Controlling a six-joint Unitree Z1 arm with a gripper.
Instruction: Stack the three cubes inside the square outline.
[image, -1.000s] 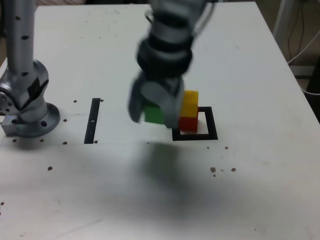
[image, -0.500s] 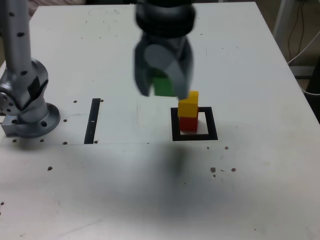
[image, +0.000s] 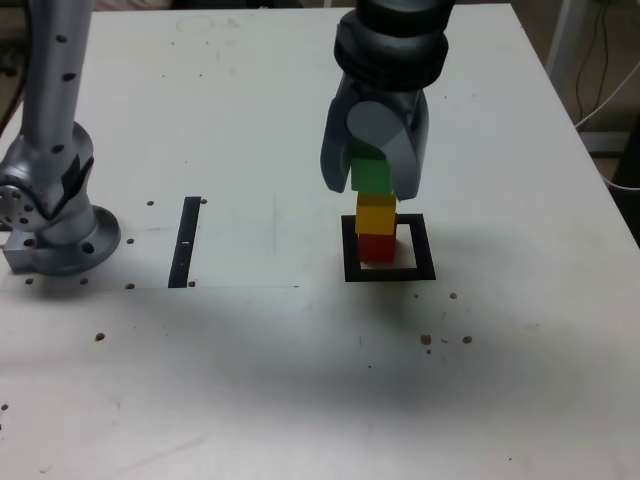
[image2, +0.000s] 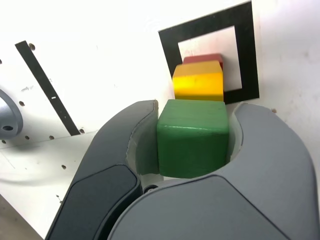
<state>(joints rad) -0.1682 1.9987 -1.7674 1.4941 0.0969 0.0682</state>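
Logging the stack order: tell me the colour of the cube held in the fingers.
Green. The green cube shows best in the wrist view, clamped between the fingers.

- My gripper clamps the green cube between both jaws.
- Past it I see the yellow cube sitting on the red cube, inside the square outline.
- A black strip lies well apart on the table.

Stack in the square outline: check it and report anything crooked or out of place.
Slightly off. The yellow cube sits on the red cube inside the square outline, but the pair stands toward the exterior view's left of the pale centre, not centred. The green cube, held in the gripper, is not yet released.
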